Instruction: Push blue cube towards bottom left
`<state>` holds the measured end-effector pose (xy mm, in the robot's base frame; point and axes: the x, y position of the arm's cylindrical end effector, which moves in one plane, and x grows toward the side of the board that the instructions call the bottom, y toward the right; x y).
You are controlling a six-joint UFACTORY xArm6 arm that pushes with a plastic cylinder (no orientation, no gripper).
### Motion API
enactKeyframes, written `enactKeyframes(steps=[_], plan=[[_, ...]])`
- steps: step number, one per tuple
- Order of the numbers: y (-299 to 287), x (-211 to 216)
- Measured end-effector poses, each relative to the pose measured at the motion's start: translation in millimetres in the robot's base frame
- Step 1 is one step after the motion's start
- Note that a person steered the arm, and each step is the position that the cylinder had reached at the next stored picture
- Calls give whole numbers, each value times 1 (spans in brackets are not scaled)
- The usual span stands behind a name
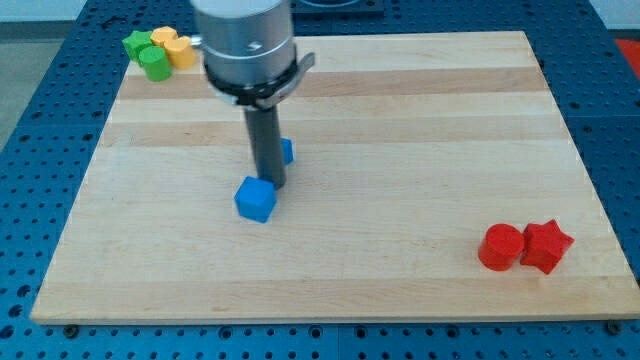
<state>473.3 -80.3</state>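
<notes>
A blue cube lies on the wooden board, left of the middle. My rod comes down from the view's top and my tip sits just to the upper right of the blue cube, touching or nearly touching it. A second blue block shows partly behind the rod, to the tip's upper right; its shape is mostly hidden.
A red cylinder and a red star-shaped block lie together at the board's lower right. At the upper left corner a green block, a green cylinder, a yellow block and a yellow cylinder cluster.
</notes>
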Motion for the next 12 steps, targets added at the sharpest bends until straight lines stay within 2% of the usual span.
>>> enactKeyframes(steps=[1, 2, 3, 5, 8, 10, 11, 12], plan=[[9, 2], [55, -3], [70, 10], [13, 30], [-116, 51], [-69, 44], [-75, 23], [-107, 10]])
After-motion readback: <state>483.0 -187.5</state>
